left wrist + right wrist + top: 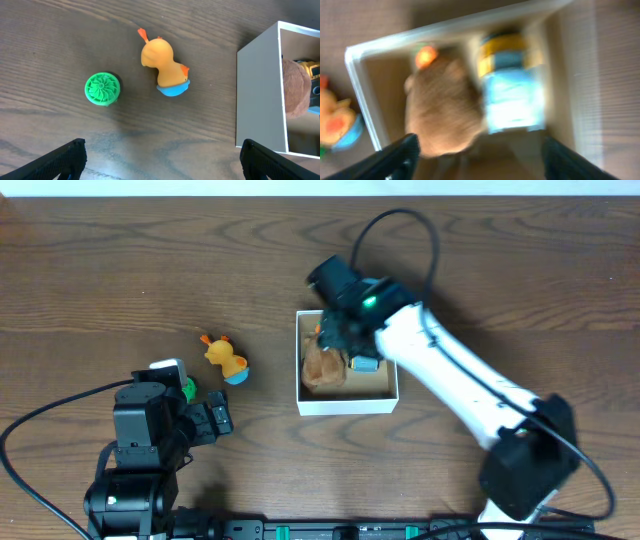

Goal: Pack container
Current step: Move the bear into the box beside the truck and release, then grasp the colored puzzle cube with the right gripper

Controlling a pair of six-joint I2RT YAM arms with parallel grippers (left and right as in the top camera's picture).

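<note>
While the right hand [479, 152] hovers spread over the container [345, 406], an orange duck [226, 358] waits outside.
Blurred view, seemingly nothing gripped; a straight lift should clear the walls.

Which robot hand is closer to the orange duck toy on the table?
Left. The left hand is open just short of the orange duck toy, on the robot's side of it. The right hand is farther off, over the container.

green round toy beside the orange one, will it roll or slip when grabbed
The green round toy looks like hard ribbed plastic, so probably stiff and light. It lies flat on the table, so likely won't roll unless tipped onto its rim. That curved rim could slip.
</note>
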